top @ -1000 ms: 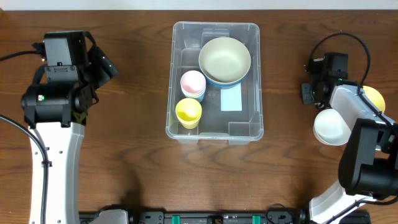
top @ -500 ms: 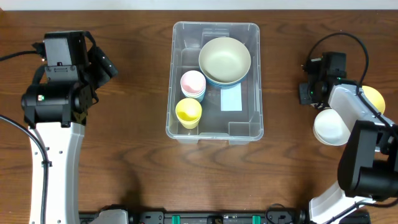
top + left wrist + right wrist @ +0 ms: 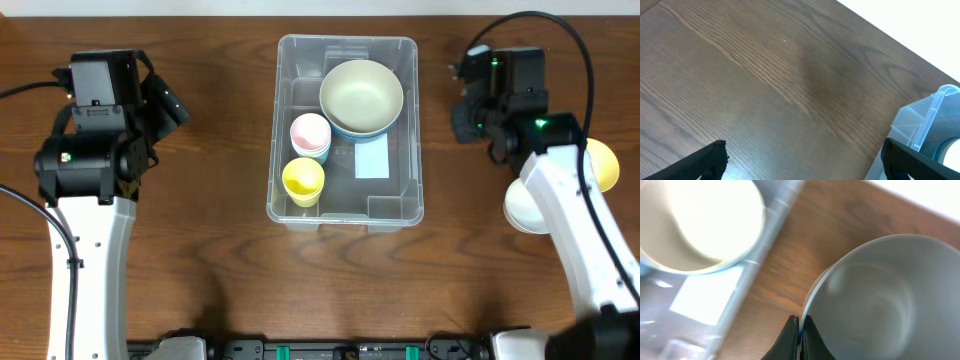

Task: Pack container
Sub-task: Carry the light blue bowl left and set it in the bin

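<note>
Nearby, container (image 3: 347, 40) left of the right gripper (image 3: 466, 118).

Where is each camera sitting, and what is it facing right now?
Overhead: above the table, looking straight down on the container; left arm, right arm show.
Left wrist: slants across the table toward the container's corner; open left pincer below.
Right wrist: looks down on a pale bowl pinched by the right pincer.
Shared: all show the container.

Wooden table (image 3: 220, 280) carries container (image 3: 395, 190), white bowl (image 3: 525, 210), yellow bowl (image 3: 606, 160).
</note>
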`<control>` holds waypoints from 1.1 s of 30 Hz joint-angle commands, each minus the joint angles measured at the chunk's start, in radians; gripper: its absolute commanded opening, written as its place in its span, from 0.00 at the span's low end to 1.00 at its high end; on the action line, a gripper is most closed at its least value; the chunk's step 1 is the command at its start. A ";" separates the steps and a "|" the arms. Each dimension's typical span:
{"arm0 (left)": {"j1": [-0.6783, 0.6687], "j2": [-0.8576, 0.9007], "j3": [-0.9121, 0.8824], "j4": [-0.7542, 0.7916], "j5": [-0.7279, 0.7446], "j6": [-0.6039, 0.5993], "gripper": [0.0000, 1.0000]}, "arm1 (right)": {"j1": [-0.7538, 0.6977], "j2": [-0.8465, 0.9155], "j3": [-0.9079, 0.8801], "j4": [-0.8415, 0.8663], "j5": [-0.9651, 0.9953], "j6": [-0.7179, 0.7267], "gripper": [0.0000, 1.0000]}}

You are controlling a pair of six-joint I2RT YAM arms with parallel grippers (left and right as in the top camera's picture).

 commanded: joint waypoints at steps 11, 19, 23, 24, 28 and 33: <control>0.003 0.005 0.012 -0.002 -0.016 -0.002 0.98 | 0.452 -0.092 0.080 -0.204 0.072 -0.055 0.01; 0.003 0.005 0.012 -0.002 -0.016 -0.002 0.98 | 0.590 -0.010 0.078 -0.290 0.080 -0.053 0.01; 0.003 0.005 0.012 -0.002 -0.016 -0.002 0.98 | 0.592 0.061 0.076 -0.332 0.079 -0.018 0.01; 0.003 0.005 0.012 -0.002 -0.016 -0.002 0.98 | 0.592 0.079 0.076 -0.339 0.079 -0.015 0.01; 0.003 0.005 0.012 -0.002 -0.016 -0.002 0.98 | 0.594 0.155 0.076 -0.349 0.079 -0.012 0.01; 0.003 0.005 0.012 -0.002 -0.016 -0.002 0.98 | 0.594 0.210 0.076 -0.344 0.079 -0.013 0.01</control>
